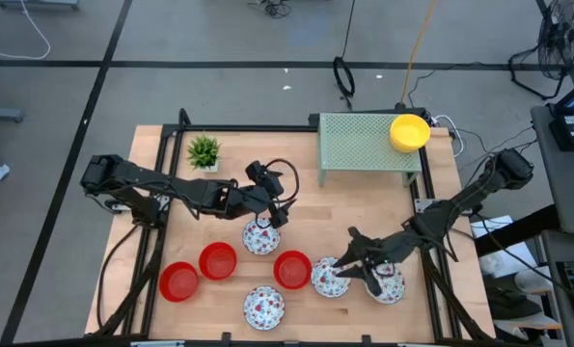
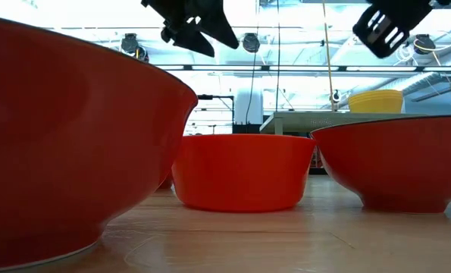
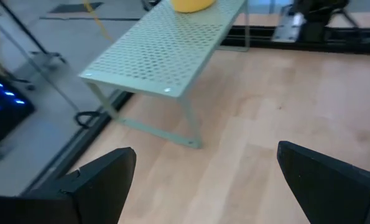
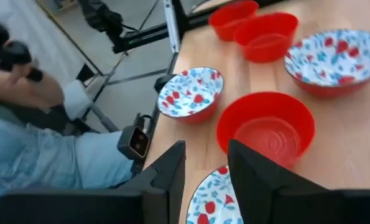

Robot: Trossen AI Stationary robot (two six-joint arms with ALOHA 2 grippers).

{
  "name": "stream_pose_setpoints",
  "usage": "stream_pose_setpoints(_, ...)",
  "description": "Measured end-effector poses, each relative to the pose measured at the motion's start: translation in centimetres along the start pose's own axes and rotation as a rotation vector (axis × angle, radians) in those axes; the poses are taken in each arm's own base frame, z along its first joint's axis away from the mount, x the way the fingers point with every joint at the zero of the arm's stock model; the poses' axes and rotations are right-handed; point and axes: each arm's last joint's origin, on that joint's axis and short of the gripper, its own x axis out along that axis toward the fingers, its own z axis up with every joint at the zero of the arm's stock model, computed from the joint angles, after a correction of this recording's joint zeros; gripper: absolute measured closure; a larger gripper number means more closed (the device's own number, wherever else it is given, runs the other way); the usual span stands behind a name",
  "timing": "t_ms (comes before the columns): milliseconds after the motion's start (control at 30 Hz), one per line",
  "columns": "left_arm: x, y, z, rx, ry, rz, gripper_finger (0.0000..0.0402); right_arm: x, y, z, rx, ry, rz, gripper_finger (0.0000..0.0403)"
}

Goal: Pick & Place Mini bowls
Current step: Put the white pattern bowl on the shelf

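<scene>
Speckled bowl (image 4: pixel 212 198) rim sits just under right gripper (image 4: pixel 206 163), jaws narrowly parted, pinching nothing visible. Red bowl (image 4: pixel 265 127) just ahead: risk of nudging it. Left gripper (image 1: pixel 272 214), jaws spread, empty, over another speckled bowl (image 1: pixel 260 237).

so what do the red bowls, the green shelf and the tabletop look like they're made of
Red bowls: probably plastic, possibly glazed; smooth, glossy, with light reflecting off the inside.
Green shelf: looks like painted sheet metal; thin, flat, punched with rows of small holes, on thin angled legs, matte pale green.
Tabletop: light wood or wood laminate; visible grain and plank-like strips, with a low sheen.
</scene>
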Motion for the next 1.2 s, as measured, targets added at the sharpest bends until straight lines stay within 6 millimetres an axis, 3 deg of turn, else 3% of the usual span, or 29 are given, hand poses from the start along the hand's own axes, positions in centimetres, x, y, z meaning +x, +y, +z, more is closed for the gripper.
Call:
stream_pose_setpoints(233,0.0,-0.3,0.1,-0.028,0.005,-0.102,0.0007,0.0,-0.3,-0.4,0.202,0.092,0.033,0.0231)
stream_pose_setpoints(367,0.0,-0.3,0.1,-0.048,0.007,-0.109,0.0007,-0.2,-1.0,-1.7,0.334,0.214,-0.065,0.0208)
stream_pose_setpoints(500,0.0,-0.3,0.1,-0.049,0.008,-0.109,0.0007,-0.3,-1.3,-2.1,0.413,0.249,-0.111,0.0205)
stream_pose_setpoints(767,0.0,-0.3,-0.2,-0.037,0.029,-0.107,0.0007,0.0,1.4,1.1,0.418,0.169,-0.082,0.0205)
stream_pose_setpoints(967,0.0,-0.3,-0.4,-0.034,0.048,-0.105,0.0007,0.8,1.2,-0.9,0.59,0.289,-0.226,0.0205)
stream_pose_setpoints(1200,0.0,-0.2,-0.5,-0.038,0.064,-0.103,0.0007,1.5,2.4,-2.3,0.875,0.46,-0.17,0.0205)
